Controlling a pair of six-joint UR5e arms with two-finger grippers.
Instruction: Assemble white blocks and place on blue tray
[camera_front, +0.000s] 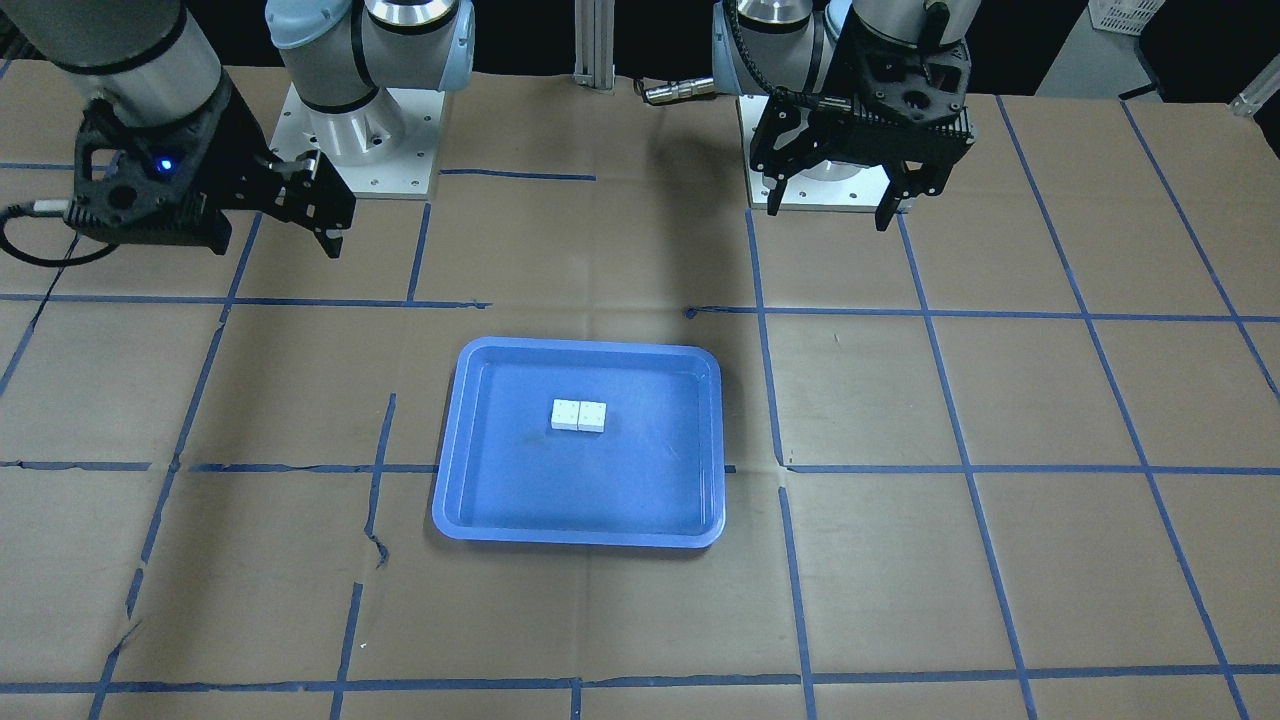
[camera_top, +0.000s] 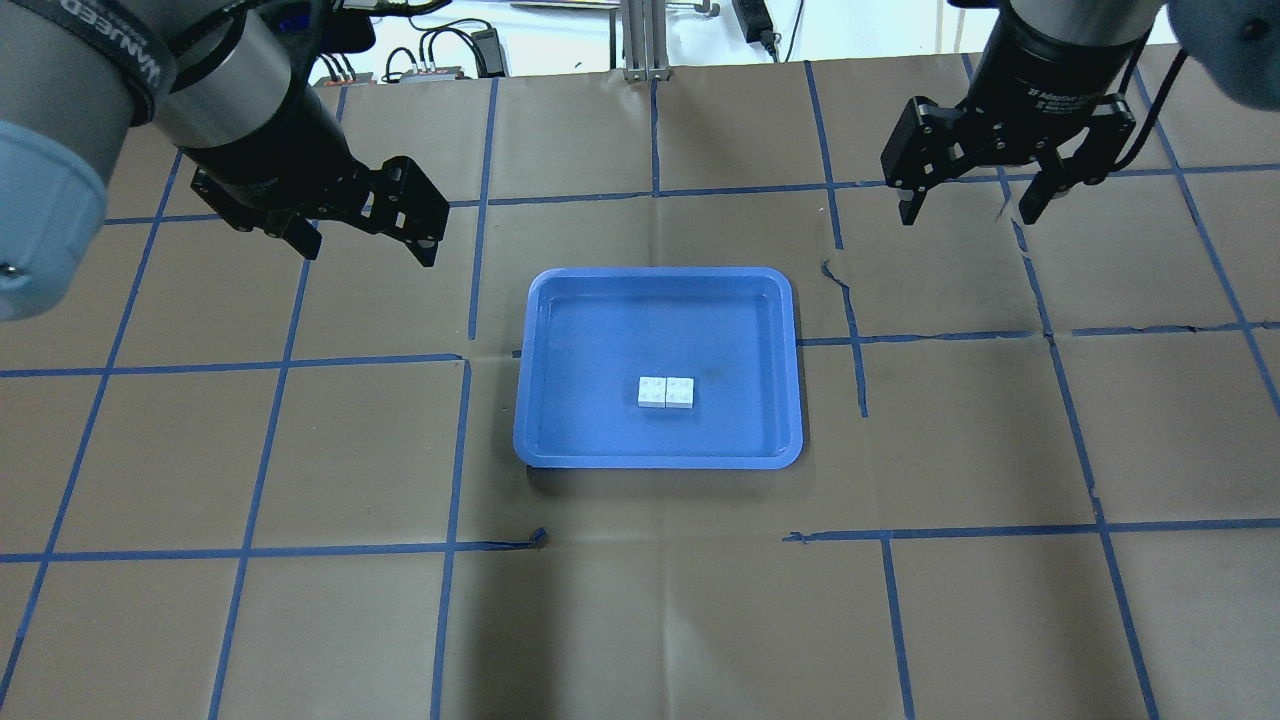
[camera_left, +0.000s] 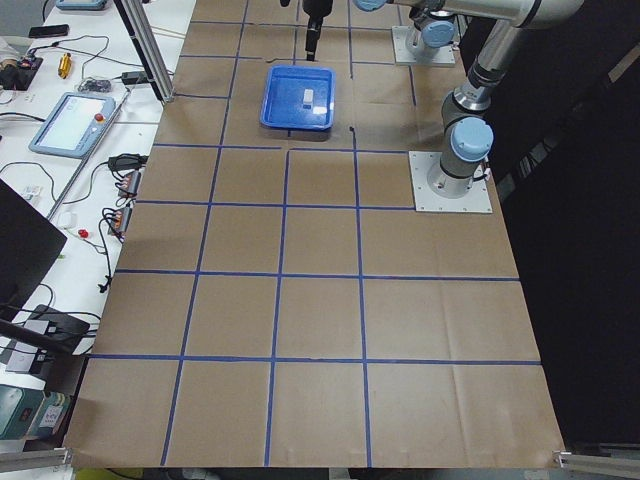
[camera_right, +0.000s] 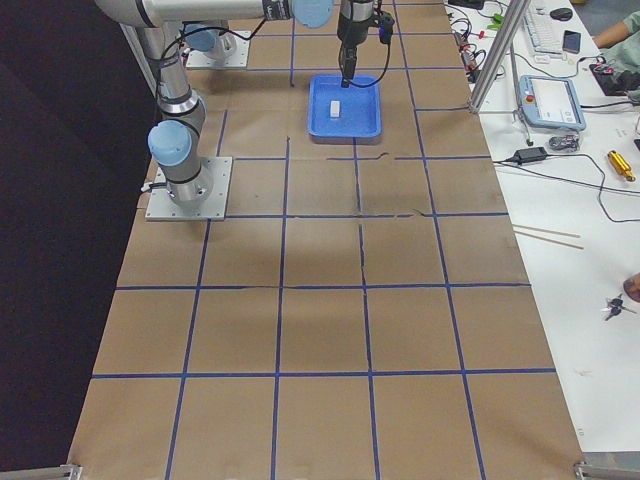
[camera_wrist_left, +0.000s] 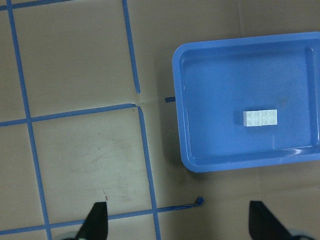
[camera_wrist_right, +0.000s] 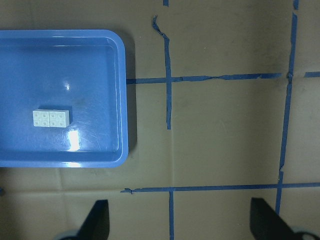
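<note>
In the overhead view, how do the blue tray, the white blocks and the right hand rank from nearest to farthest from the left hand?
From the left hand:
1. blue tray, mid-table, its left rim nearest.
2. white blocks, side by side near the tray's centre.
3. right hand, far across on the view's right.

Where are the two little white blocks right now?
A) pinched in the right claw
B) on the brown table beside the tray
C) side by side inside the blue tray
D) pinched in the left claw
C: the white blocks lie touching, side by side, inside the blue tray, while the left claw and right claw hang open and empty.
</note>
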